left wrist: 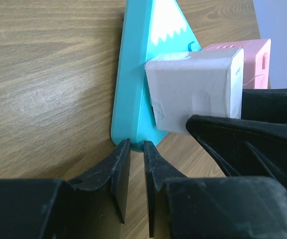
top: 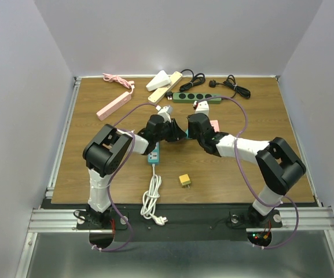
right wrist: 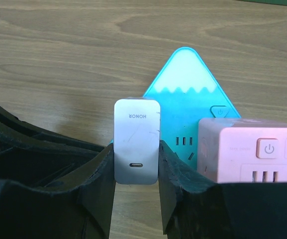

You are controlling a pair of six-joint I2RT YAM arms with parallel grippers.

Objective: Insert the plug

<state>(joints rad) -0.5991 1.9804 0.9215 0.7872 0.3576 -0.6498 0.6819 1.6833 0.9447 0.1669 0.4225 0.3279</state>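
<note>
Fingers (right wrist: pixel 103 179) of the right gripper (right wrist: pixel 136 164) press on the two flat sides of the white charger (right wrist: pixel 137 139), holding it upright with its port facing the wrist camera and the printed brand name upside down above it. That charger sits at the lower left corner of the teal socket block (right wrist: pixel 188 99), a flat mountain-shaped piece with a white zigzag snowline, lying on the wooden table (right wrist: pixel 58 50). From the left wrist, the charger (left wrist: pixel 193 89) looks pressed against the face of the teal block (left wrist: pixel 133 74), though whether its prongs are in a socket cannot be told. The left gripper (left wrist: pixel 137 149) has its fingers (left wrist: pixel 121 164) drawn almost together, only a thin slit between them and nothing in it, the tips right at the near edge of the teal block beside the charger. A pink socket cube (right wrist: pixel 252 149) stands just to the right of the teal block, overlapping its lower right corner in the right wrist view. Seen from above, both arms meet over the teal block; a small yellow plug (top: pixel 184 180) lies nearer the arm bases, and a green power strip (top: pixel 197 98) lies beyond it toward the far wall.
</note>
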